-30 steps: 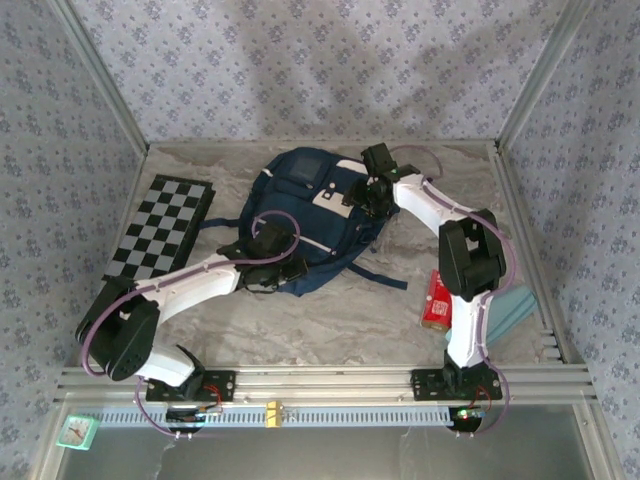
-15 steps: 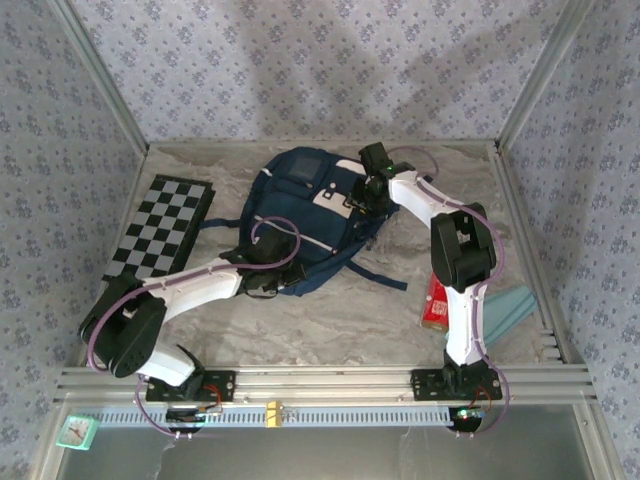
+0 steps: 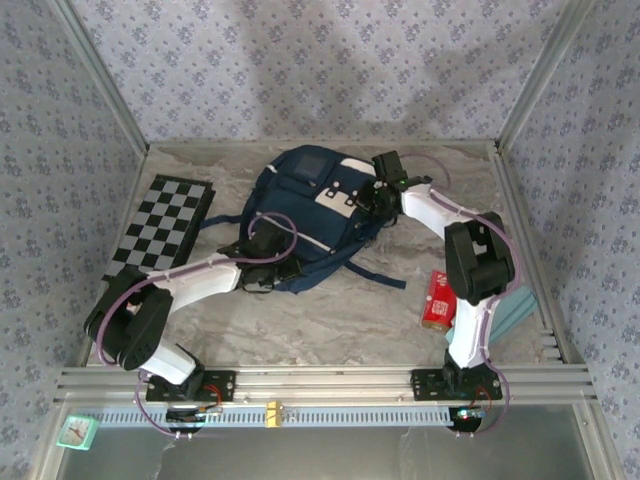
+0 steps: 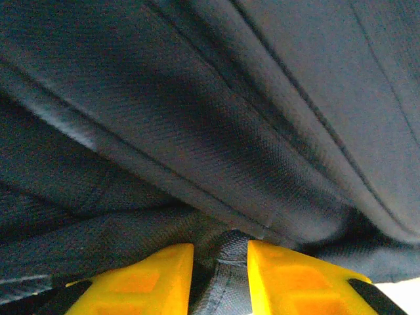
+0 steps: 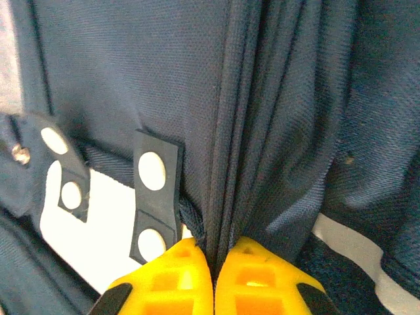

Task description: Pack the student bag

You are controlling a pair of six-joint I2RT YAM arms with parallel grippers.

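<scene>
Gripping with the left tool (image 4: 220, 266): hard yellow plastic fingers (image 4: 147, 279) pressed on either side of a flat, ribbed webbing strap (image 4: 226, 252) at the near-left edge of the bag (image 3: 310, 205). Just past that strap, coarse-weave navy cloth in long soft folds, with a raised piped seam across.

Pinching with the right tool (image 5: 213, 262): yellow fingers brought together on a thin upright pleat of the same navy fabric, on the far-right side of the bag. Left of that pleat, two dark flat tabs (image 5: 157, 207), each set with round white studs, over a smooth white patch (image 5: 98, 216).

As for the bag: lying flat toward the far middle of the table (image 3: 330, 320), large, rounded and slumped, front upward, marked with white patches and thin white stripes. Under the bag, a matt grey marbled surface.

Left of the bag, a stiff rectangular checkered board (image 3: 160, 225) in black and white squares. Near and right of the bag, a small red box (image 3: 436, 300); right of the bag again, just beside that box, a pale blue flat thing (image 3: 515, 305), kind unclear.
</scene>
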